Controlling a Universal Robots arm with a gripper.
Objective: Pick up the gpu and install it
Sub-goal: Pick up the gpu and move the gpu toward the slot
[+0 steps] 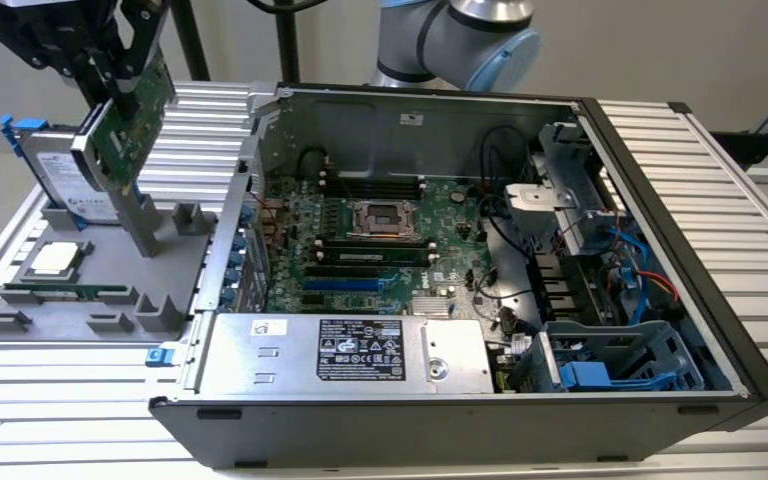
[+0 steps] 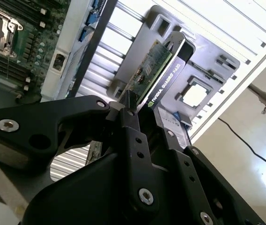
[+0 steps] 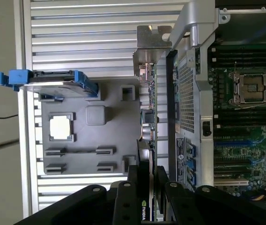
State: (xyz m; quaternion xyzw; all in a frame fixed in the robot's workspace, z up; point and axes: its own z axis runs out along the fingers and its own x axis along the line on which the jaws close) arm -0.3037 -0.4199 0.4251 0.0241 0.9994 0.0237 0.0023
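Note:
The gpu (image 1: 137, 112) is a green card with a black cooler and a silver end bracket. It hangs tilted above the grey parts tray (image 1: 37, 322) at the exterior view's left, beside the open computer case (image 1: 651, 250). My gripper (image 1: 123, 82) is shut on its upper edge. In the second wrist view the black fingers (image 2: 129, 127) clamp the gpu (image 2: 148, 75) on both faces. In the first wrist view the gpu (image 3: 147, 117) appears edge-on, its bracket farthest from the gripper (image 3: 147, 185), between the tray (image 3: 91, 140) and the case wall.
A silver hard drive with blue rails (image 1: 57, 165) stands in the tray, with a processor chip (image 1: 57, 258) lying flat and a narrow memory stick (image 1: 64, 293) standing on its long edge. Inside the case are the motherboard (image 1: 371, 235), cables at the exterior view's right and a power supply (image 1: 344, 352) in front.

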